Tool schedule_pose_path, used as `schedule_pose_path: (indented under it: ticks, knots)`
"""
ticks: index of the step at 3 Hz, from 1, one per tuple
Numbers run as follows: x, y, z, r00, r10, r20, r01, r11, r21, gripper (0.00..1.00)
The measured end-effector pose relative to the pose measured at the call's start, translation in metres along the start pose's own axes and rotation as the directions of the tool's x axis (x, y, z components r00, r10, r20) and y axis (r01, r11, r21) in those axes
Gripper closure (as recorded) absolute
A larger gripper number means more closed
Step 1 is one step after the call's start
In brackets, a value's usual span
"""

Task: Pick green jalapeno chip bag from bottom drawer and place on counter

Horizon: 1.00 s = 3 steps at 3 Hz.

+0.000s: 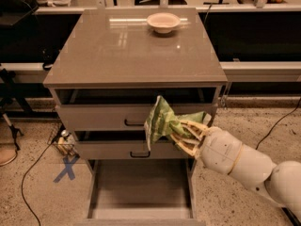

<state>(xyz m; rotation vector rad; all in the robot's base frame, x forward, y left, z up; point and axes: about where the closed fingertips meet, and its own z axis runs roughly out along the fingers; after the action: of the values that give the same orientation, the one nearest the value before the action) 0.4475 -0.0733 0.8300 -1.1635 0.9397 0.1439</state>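
My gripper (pixel 181 134) is shut on the green jalapeno chip bag (pixel 162 121), a crinkled glossy green bag held upright in front of the two upper drawers, below the counter's front edge. My white arm (pixel 240 161) reaches in from the lower right. The bottom drawer (pixel 141 187) is pulled out below the bag and its flat floor shows bare. The counter (pixel 117 46) is the glossy grey-brown top of the cabinet, above the bag.
A pale round bowl (pixel 163 21) sits at the back of the counter. Two shallower drawers with black handles (pixel 134 123) stand slightly open. A blue X mark (pixel 67 167) and cables lie on the speckled floor at left. A pale ledge (pixel 263 69) runs behind.
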Motion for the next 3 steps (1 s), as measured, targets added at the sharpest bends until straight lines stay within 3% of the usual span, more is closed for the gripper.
schedule_pose_path:
  ticks: [1,2,3]
  knots:
    - [-0.037,-0.048,0.043,0.99,-0.102,0.096,0.104,0.9944,-0.017,1.0]
    - [-0.064,-0.092,0.092,0.971,-0.173,0.164,0.183,0.9821,-0.045,1.0]
    - [-0.078,-0.12,0.144,0.959,-0.21,0.191,0.229,0.9698,-0.084,1.0]
